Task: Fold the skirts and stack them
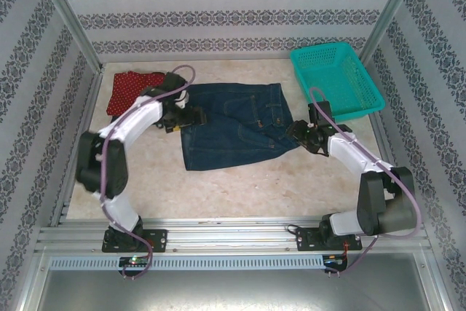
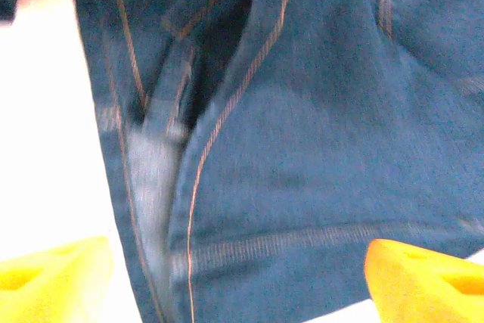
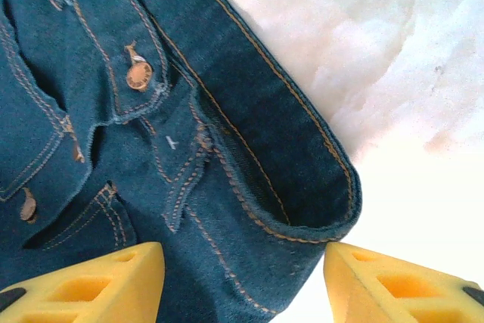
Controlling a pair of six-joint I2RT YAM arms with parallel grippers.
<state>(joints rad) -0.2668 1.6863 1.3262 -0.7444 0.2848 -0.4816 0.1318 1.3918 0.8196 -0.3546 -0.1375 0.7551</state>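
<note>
Denim skirt (image 1: 234,125): dark blue, buttons and pockets, spread on the table (image 1: 255,180) just left of the teal mesh basket (image 1: 368,100) and a little nearer the arms. Waistband end points toward the basket, hem end away from it.
Red dotted skirt (image 1: 131,91): in a neat flat rectangle, well apart from the basket, beyond the far side of the denim from it. Already folded, as far as the top view lets me judge.
Left gripper (image 2: 238,284): over the denim edge farthest from the basket. Yellow fingertips (image 2: 53,281) stand wide apart with cloth lying under the gap — nothing clamped.
Right gripper (image 3: 242,287): just off the basket's near left corner, over the waistband corner. Fingertips (image 3: 401,289) are spread to either side of the band, which lies loose between them; nothing held.
Done so far: the denim looks laid out and squared. Whether it already carries a fold I cannot tell.
Left to do: probably part of the job — the denim is likely not finished, the red one is already folded and stacked on a dark blue one, and the spread denim still lies apart from that stack.
Step in hand, my reading: both jaws free at opposite ends of the denim, between grips.
</note>
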